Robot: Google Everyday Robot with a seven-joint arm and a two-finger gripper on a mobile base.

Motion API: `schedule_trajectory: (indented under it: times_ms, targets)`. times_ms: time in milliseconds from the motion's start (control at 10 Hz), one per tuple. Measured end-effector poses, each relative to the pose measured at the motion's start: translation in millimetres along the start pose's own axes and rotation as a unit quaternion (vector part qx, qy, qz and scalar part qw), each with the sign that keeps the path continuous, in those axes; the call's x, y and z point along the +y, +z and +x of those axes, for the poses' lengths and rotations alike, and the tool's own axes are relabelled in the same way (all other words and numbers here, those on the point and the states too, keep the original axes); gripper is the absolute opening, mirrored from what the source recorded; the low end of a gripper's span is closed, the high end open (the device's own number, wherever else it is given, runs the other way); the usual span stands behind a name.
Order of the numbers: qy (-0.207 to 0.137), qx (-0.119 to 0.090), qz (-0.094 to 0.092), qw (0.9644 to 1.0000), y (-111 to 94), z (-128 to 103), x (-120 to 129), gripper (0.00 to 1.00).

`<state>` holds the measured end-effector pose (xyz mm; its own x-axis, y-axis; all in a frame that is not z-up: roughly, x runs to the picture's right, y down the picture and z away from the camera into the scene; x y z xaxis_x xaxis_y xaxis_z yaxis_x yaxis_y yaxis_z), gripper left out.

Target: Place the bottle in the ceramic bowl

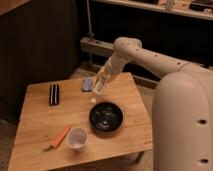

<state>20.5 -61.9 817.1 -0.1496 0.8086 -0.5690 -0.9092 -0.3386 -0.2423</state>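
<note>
While its smooth white arm [145, 57] reaches out over a square table of pale wood planks [35, 117], the robot's gripper [98, 86] hangs above the far middle of the tabletop, closed around the small white plastic bottle [96, 90]. The gripper's fingers point steeply downward, the bottle lowest, above bare wood just beyond the far-left rim of the round, shallow, glossy black ceramic bowl [106, 117]; whether the bottle touches the table cannot be told. Light glints off the bowl's curved inner wall, and nothing of the bottle lies inside it. Just behind the gripper, partly hidden by it, sits a small blue-grey flat item [87, 83] near the table's far edge. Well to the left rests a long, narrow black rectangular object [54, 94], lying lengthwise away from the viewer. Near the front edge stands a small white cup [76, 138], round-mouthed and open, just left of the bowl and apart from it. Beside the cup lies a slim orange carrot-shaped piece [60, 137], slanting toward the front-left corner. Filling the right foreground, the robot's broad, rounded white body [182, 125] stands at the table's right side. Dark wood panels [40, 40] and a metal shelf frame [150, 10] stand behind.
</note>
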Motion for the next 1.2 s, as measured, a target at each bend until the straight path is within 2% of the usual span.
schedule_trajectory:
  times_ms: [200,700,800,900,1200]
  targets:
    - [-0.023,0.027,0.015,0.9992,-10,21,-21,0.0]
    - [-0.079,0.061,0.032,0.9945,-3,100,-26,0.0]
    - [-0.088,0.073,0.034,0.9929,9,116,-32,0.05]
    - [-0.092,0.079,0.032,0.9921,17,122,-39,0.12]
    - [-0.101,0.084,0.011,0.9912,31,120,-53,0.44]
